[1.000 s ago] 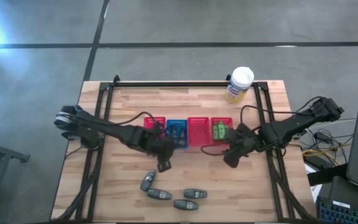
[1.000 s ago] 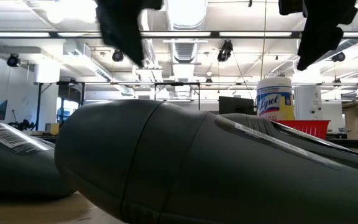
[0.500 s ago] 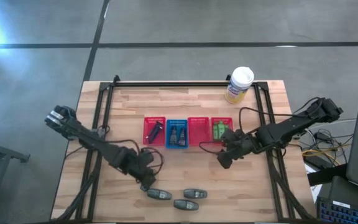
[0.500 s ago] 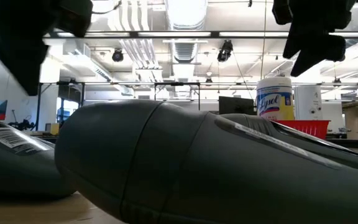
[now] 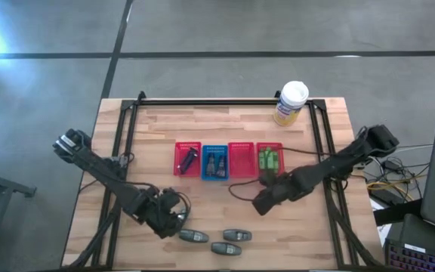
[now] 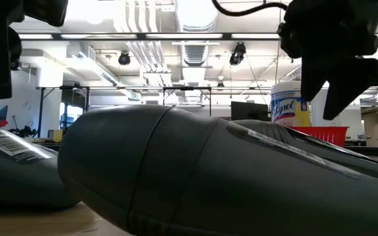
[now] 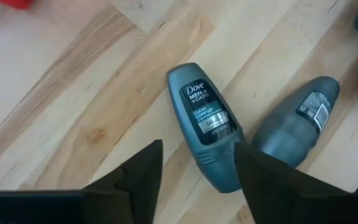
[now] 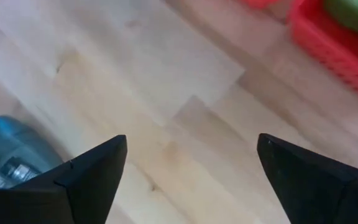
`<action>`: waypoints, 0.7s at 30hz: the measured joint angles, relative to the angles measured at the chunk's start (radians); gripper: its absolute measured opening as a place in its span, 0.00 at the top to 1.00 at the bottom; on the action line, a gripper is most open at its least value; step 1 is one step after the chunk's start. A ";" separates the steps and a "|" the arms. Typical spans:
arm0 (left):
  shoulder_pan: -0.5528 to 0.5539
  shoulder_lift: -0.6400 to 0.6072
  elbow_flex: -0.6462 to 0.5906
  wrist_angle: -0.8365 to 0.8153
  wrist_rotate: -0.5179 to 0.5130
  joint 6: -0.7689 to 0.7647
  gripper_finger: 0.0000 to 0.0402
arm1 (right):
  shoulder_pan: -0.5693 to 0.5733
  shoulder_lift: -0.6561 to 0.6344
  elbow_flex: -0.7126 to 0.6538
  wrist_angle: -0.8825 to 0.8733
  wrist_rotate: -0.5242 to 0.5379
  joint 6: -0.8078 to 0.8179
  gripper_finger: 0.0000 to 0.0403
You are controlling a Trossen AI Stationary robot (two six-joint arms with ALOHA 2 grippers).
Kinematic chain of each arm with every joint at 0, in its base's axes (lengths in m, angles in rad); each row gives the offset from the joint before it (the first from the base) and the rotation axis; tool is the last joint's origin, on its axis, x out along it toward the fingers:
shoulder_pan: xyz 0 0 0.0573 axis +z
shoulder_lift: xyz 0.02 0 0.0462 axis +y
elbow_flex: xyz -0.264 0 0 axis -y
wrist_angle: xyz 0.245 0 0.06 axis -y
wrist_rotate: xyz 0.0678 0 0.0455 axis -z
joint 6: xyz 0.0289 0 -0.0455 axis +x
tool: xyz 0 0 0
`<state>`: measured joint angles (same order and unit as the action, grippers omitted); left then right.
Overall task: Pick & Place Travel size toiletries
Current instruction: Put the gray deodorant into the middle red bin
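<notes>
Three grey oval bottles lie on their sides near the table's near edge. My left gripper [image 5: 165, 215] is open above another one. In the left wrist view its fingers [image 7: 197, 149] stand on either side of that bottle's [image 7: 207, 124] cap end, with a second bottle [image 7: 294, 127] beside it. My right gripper [image 5: 266, 200] [image 8: 191, 140] is wide open over bare wood between the baskets and the bottles. Green bottles [image 5: 269, 159] sit in the rightmost red basket, small dark bottles [image 5: 215, 162] in the blue basket, and a dark item [image 5: 189, 159] in the left red basket.
Three red baskets and one blue basket [image 5: 215, 172] stand in a row at the table's middle. A white-and-yellow canister [image 5: 291, 102] stands at the far right corner. A black frame edges the table. In the low view a grey bottle [image 6: 209, 177] fills the foreground.
My left gripper has swung from the baskets toward the near edge and come down over the leftmost grey bottle. My right gripper has moved from beside the green-bottle basket toward the near edge and somewhat left, coming lower.
</notes>
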<state>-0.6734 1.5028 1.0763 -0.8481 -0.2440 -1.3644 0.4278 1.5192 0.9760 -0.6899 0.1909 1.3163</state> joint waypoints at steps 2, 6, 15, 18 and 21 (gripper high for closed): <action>-0.004 0.000 0.000 0.000 0.001 -0.006 0.44 | 0.000 0.025 0.027 -0.002 -0.016 -0.015 0.10; -0.007 0.000 -0.001 0.002 0.006 -0.067 0.36 | -0.001 0.053 0.066 -0.010 -0.033 -0.060 0.10; 0.036 0.002 -0.061 0.058 0.017 -0.150 0.34 | -0.003 0.042 0.079 -0.014 -0.033 -0.094 0.11; 0.038 0.005 -0.069 0.109 0.055 -0.172 0.34 | -0.002 0.042 0.078 -0.018 -0.034 -0.094 0.10; 0.032 0.030 -0.060 0.124 0.070 -0.201 0.34 | 0.004 0.041 0.078 -0.023 -0.035 -0.103 0.10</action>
<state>-0.6414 1.5325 1.0162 -0.7242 -0.1741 -1.5658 0.4322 1.5604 1.0538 -0.7132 0.1563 1.2134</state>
